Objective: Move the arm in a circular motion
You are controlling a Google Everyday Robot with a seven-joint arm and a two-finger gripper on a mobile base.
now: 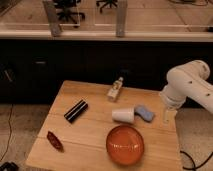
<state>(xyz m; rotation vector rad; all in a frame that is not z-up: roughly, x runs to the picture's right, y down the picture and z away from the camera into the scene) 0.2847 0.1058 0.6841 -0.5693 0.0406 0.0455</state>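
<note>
The arm (189, 84) hangs its claw (167, 116) over the table (75, 145) edge.

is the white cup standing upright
No, the white cup lies on its side; the gripper hangs by the table's right edge.

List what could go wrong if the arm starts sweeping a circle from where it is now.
1. The end effector hangs low at the right edge of the table, close beside the blue object. A circle swung inward could knock it into the tipped white cup.
2. A wider sweep might also reach the orange bowl.
3. The arm could clip the table edge if the circle dips.
</note>
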